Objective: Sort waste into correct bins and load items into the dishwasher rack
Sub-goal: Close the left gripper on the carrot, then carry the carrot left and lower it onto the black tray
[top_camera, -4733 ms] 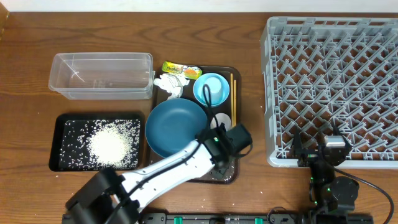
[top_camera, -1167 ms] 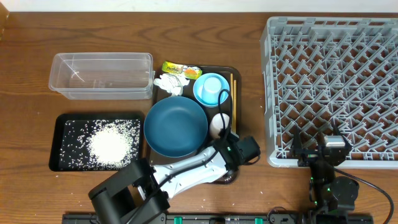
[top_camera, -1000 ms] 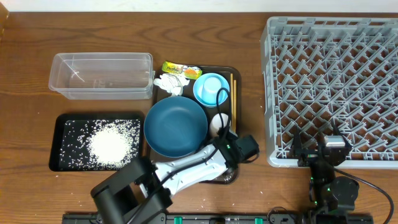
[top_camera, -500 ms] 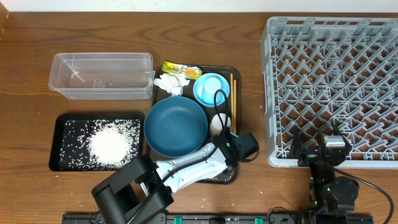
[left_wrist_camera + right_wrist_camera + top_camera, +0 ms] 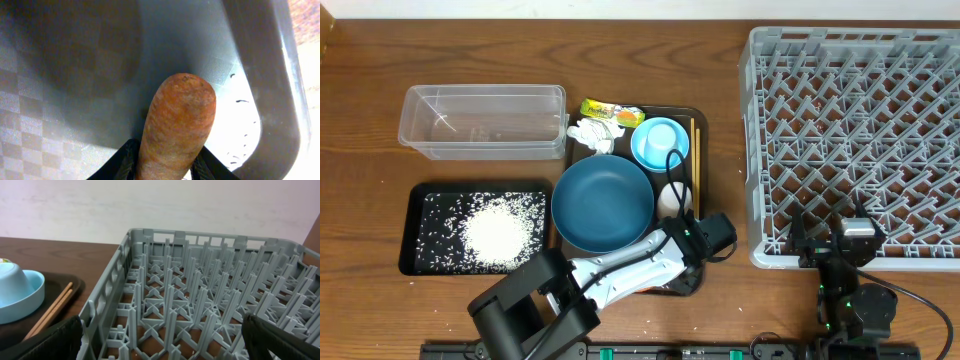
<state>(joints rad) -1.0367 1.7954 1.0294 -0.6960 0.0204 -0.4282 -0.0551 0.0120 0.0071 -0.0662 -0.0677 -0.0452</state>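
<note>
My left gripper (image 5: pixel 705 243) is at the near right corner of the dark brown serving tray (image 5: pixel 688 285). In the left wrist view it (image 5: pixel 165 167) is shut on the orange carrot (image 5: pixel 177 125), held just over the tray floor. The dark-blue bowl (image 5: pixel 603 203), light-blue cup (image 5: pixel 660 142), whitish-pink cup (image 5: pixel 673 198), chopsticks (image 5: pixel 694 160), tissue (image 5: pixel 592 135) and wrapper (image 5: pixel 610 111) are on or at the tray. Rice (image 5: pixel 505 228) lies in the black tray (image 5: pixel 420 262). The clear tub (image 5: pixel 485 120) holds nothing. My right gripper (image 5: pixel 840 250) is open at the grey rack's (image 5: pixel 860 130) near edge.
The right wrist view shows my right gripper (image 5: pixel 162 340) facing the rack (image 5: pixel 200 280), with the light-blue cup (image 5: pixel 17 292) and chopsticks (image 5: pixel 52 310) at its left. A few rice grains lie on the table in front of the black tray.
Since the earliest frame my left gripper has shifted toward the tray's near right corner, uncovering the whitish-pink cup. Over the last second it barely moves. The right arm is still.
</note>
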